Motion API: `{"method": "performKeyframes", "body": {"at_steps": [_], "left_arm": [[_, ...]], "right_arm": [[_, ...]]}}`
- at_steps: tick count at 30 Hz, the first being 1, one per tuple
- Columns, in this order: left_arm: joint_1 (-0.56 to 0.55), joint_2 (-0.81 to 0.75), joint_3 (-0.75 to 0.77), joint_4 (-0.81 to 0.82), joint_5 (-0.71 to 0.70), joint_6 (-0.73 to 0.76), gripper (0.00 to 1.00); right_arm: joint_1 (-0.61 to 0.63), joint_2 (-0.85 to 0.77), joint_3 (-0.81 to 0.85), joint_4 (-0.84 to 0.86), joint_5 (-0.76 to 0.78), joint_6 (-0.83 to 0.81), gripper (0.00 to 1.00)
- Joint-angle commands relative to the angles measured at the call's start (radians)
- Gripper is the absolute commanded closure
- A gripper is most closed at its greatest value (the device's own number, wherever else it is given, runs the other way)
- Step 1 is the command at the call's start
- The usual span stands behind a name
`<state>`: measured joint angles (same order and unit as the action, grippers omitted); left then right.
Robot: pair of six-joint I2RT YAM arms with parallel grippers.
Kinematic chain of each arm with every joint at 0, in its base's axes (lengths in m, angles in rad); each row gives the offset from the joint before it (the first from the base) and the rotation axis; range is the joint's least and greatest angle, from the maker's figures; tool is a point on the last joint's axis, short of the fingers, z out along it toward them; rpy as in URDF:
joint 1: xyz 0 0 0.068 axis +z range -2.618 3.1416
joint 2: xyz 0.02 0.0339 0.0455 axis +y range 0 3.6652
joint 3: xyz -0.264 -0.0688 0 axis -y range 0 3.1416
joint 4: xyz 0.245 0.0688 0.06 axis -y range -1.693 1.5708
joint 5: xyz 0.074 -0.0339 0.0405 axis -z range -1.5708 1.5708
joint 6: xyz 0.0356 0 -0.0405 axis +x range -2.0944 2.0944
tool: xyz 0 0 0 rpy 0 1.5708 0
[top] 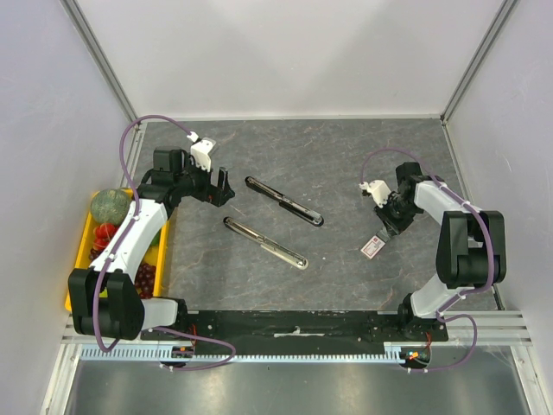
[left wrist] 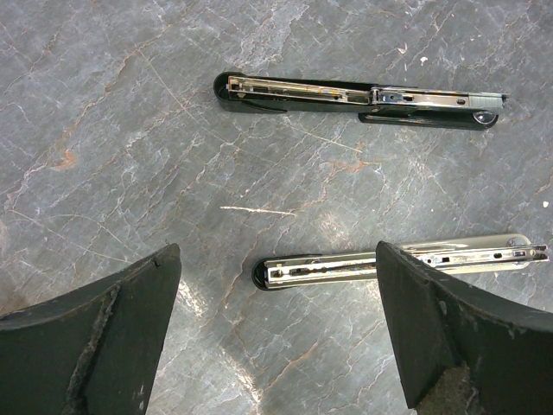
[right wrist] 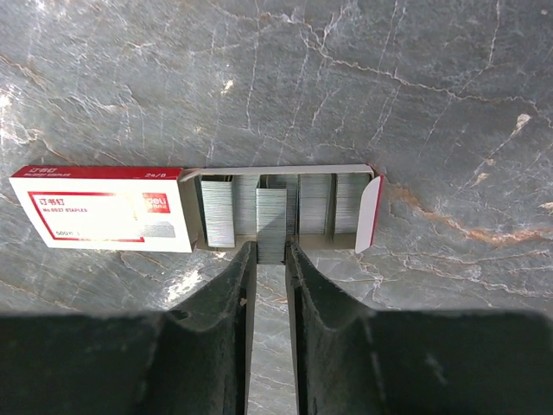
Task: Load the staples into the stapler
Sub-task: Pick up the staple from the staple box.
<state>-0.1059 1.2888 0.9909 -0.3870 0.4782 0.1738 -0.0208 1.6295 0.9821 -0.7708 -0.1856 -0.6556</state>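
Two long staplers lie opened out flat mid-table: a black one with a chrome rail (top: 285,201) (left wrist: 354,97) and a whitish one with a black end. My left gripper (top: 223,186) (left wrist: 276,255) is open and empty, hovering just left of their near ends. The staples box (top: 372,247) (right wrist: 104,220), white with red print, lies with its tray slid open, showing several grey strips. My right gripper (top: 386,232) (right wrist: 270,249) is at the tray's edge, its fingers shut on the end of one staple strip (right wrist: 270,220) that sticks out of the tray.
A yellow bin (top: 86,251) with a green melon (top: 110,206) and other fruit stands at the left table edge beside the left arm. White walls enclose the grey stone-patterned table on three sides.
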Motion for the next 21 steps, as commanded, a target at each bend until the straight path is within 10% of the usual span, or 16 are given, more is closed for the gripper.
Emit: {"method": "performKeyframes", "body": {"at_steps": [1,21], "left_arm": [[0.008,-0.016,0.000,0.037,0.023,-0.016,0.00],[0.008,-0.020,0.002,0.037,0.017,-0.017,0.00]], "right_arm": [[0.013,-0.005,-0.003,0.021,0.014,-0.007,0.75],[0.015,-0.123,0.122,-0.065,-0.008,0.014,0.85]]}}
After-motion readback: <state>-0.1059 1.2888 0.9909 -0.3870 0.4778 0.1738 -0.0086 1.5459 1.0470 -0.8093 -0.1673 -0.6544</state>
